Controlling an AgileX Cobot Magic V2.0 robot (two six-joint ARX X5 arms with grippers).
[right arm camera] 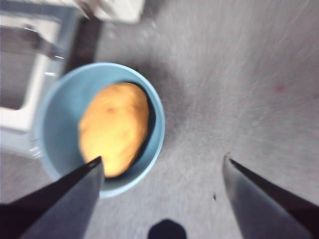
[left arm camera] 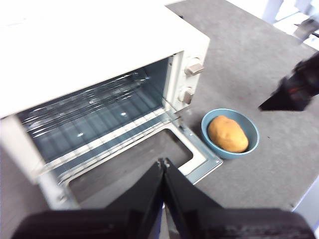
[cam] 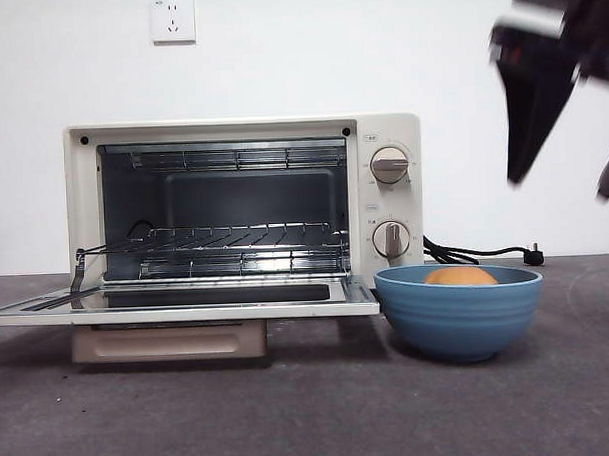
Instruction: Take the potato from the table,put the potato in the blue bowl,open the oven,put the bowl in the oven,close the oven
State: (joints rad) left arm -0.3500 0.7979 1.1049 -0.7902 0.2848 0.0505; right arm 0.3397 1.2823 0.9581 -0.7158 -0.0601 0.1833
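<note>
The cream-white oven point(cam: 381, 130) stands with its door point(cam: 187, 304) folded down flat and its wire rack showing. Right beside the door's corner sits the blue bowl point(cam: 458, 318) on the grey table point(cam: 311, 408), with the golden-brown potato point(cam: 459, 277) lying inside it. My right gripper point(cam: 560, 187) hangs open, high above and a little to the right of the bowl. In its wrist view the bowl point(right arm camera: 60, 114) and potato point(right arm camera: 114, 127) lie below my open right gripper point(right arm camera: 162, 164), toward one jaw. My left gripper point(left arm camera: 163, 163) is shut on nothing, held up above the open oven door point(left arm camera: 199, 159).
A black power cord and plug point(cam: 485, 252) trail on the table behind the bowl. A wall socket point(cam: 172, 19) sits above the oven. The table's edge point(left arm camera: 304, 199) runs near the bowl in the left wrist view.
</note>
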